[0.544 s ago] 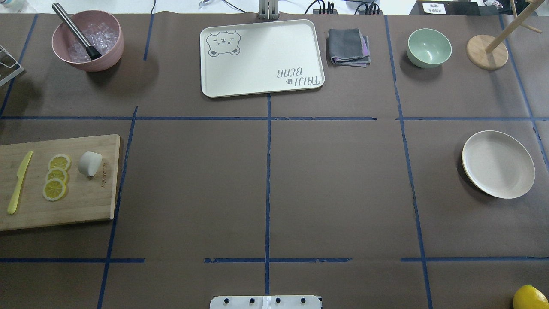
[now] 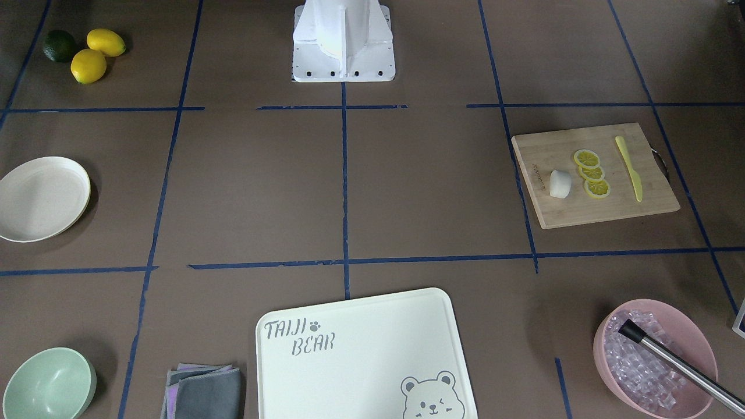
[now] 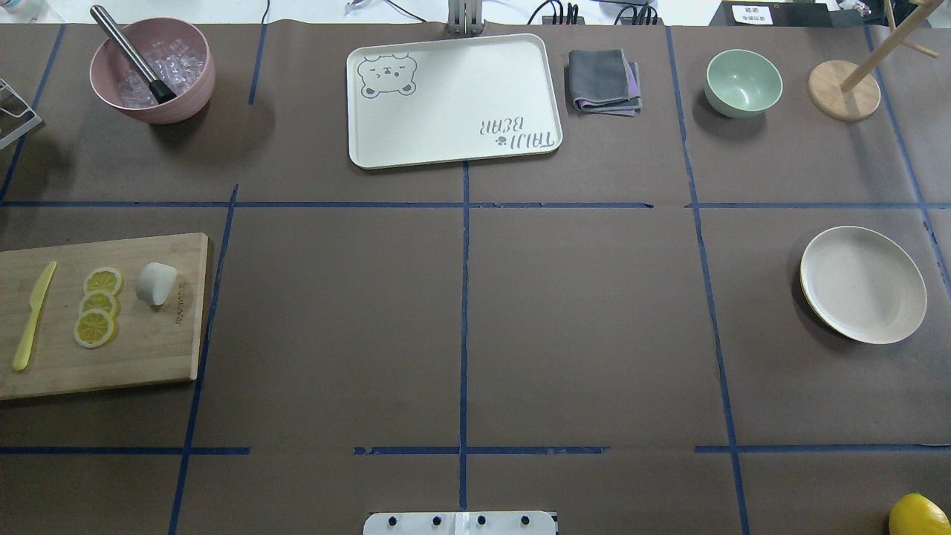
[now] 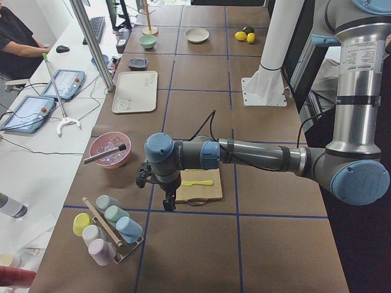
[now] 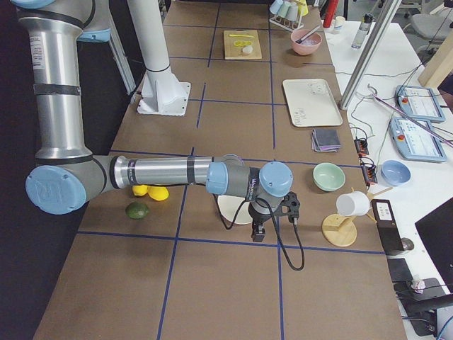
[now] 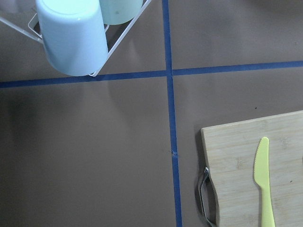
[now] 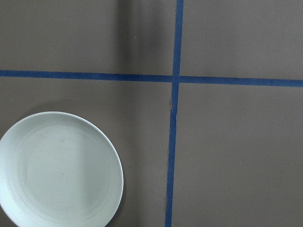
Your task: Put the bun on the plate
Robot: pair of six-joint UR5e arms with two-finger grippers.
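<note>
Resting on the board (image 3: pixel 148 349) beside the lemon slices (image 3: pixel 96 306), the bun (image 3: pixel 156 283) lies well apart from the plate (image 3: pixel 863 284), so a hand-over between arms seems likely. Whether the left gripper (image 4: pixel 168 200) and right gripper (image 5: pixel 258 231) are wide or narrow cannot be told.

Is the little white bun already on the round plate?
No, the bun lies on the wooden cutting board beside the lemon slices, across the table from the plate.

From my overhead feed, the cutting board (image 3: pixel 148 357) sits at 9 o'clock on the desk (image 3: pixel 594 334), carrying knife (image 3: pixel 33 316), lemon slices (image 3: pixel 96 306) and bun (image 3: pixel 156 283) in a row, bun innermost. I see the plate (image 3: pixel 863 284) at 3 o'clock, the tray (image 3: pixel 453 100) at 12 with a cloth (image 3: pixel 603 80) beside it.
</note>
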